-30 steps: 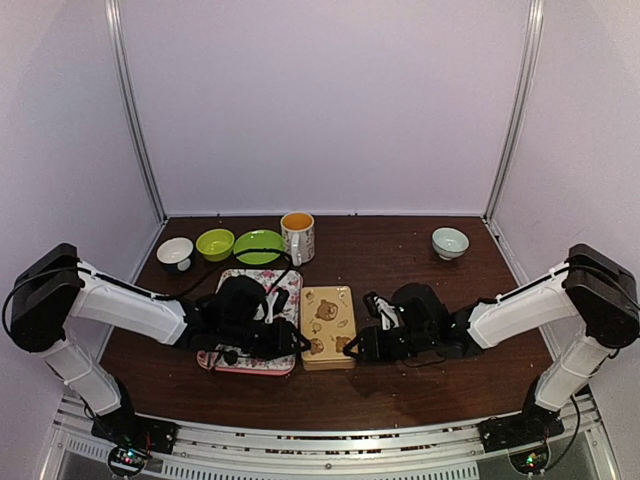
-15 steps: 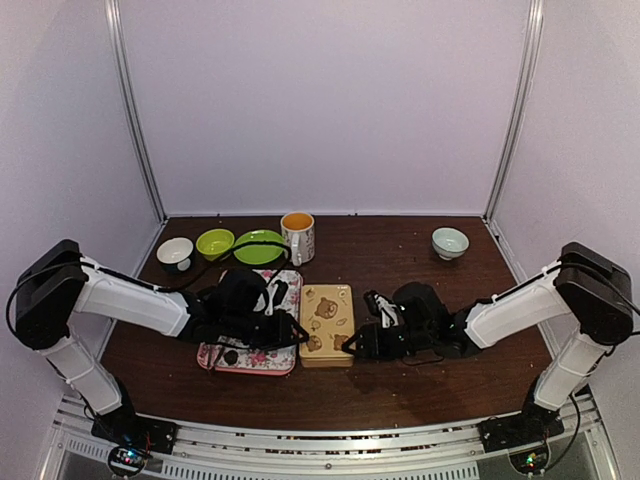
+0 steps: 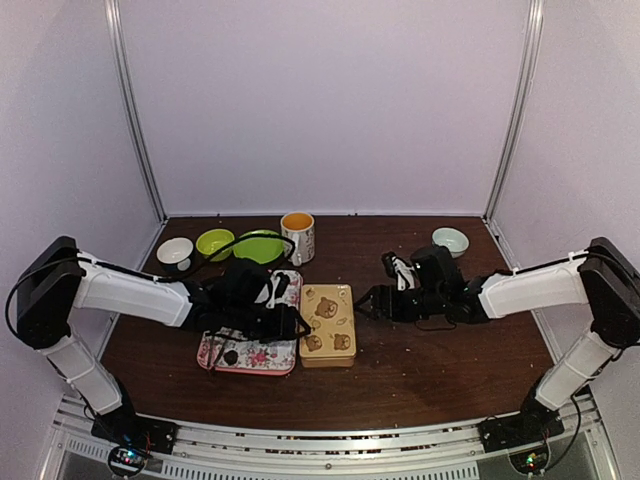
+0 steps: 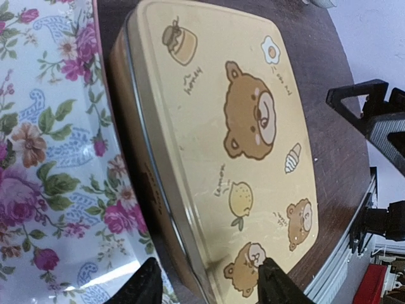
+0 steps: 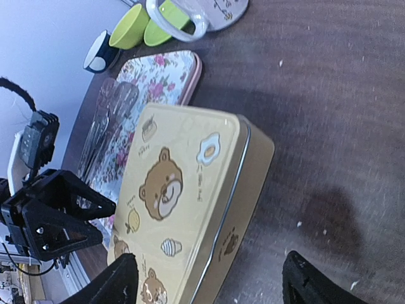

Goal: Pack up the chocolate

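Your left claw stands partly open astride the near rim of the bear tin, gripping nothing. Your right claw gapes wide and empty, just beside the tin's right edge. Only the top view shows the chocolate: seemingly the dark speck on the floral tray.

Glossy metal tin, printed lid. Dark wood-grain table, dull and speckled. Smooth floral tray, slight sheen.
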Available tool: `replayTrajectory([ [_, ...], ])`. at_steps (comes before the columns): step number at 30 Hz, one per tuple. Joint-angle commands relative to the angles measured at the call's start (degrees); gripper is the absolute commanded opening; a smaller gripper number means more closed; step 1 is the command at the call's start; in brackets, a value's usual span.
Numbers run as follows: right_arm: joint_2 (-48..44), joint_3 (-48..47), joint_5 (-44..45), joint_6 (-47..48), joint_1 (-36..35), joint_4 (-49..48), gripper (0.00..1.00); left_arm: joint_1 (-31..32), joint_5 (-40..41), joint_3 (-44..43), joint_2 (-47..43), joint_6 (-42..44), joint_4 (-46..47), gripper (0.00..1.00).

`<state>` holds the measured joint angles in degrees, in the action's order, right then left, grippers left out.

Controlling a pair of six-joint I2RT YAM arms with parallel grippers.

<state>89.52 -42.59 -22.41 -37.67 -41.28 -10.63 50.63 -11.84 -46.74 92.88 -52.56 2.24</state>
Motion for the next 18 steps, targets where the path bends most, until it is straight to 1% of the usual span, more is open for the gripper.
replayTrajectory([
  [1, 3.5, -6.0, -2.1, 5.7, 2.6, 2.3, 0.79, -2.9, 0.4, -2.1, -1.5, 2.9, -0.3, 0.55],
  [5, 8.3, -10.4, -4.1, 7.4, 4.5, 1.3, 0.80, -5.2, -0.3, -3.8, -1.3, 5.2, -0.6, 0.63],
  [7, 11.4, -13.4, -6.9, 7.9, 5.5, 0.3, 0.80, -5.7, -1.5, -4.8, -0.6, 6.0, -0.3, 0.64],
  [13, 20.5, -20.6, -14.2, 10.0, 6.7, -1.0, 0.77, -6.8, -4.1, -7.2, 3.2, 7.0, 0.7, 0.63],
  [18, 25.5, -23.9, -17.5, 9.9, 7.3, -3.6, 0.76, -8.8, -7.6, -8.0, 6.5, 6.5, 4.2, 0.56],
])
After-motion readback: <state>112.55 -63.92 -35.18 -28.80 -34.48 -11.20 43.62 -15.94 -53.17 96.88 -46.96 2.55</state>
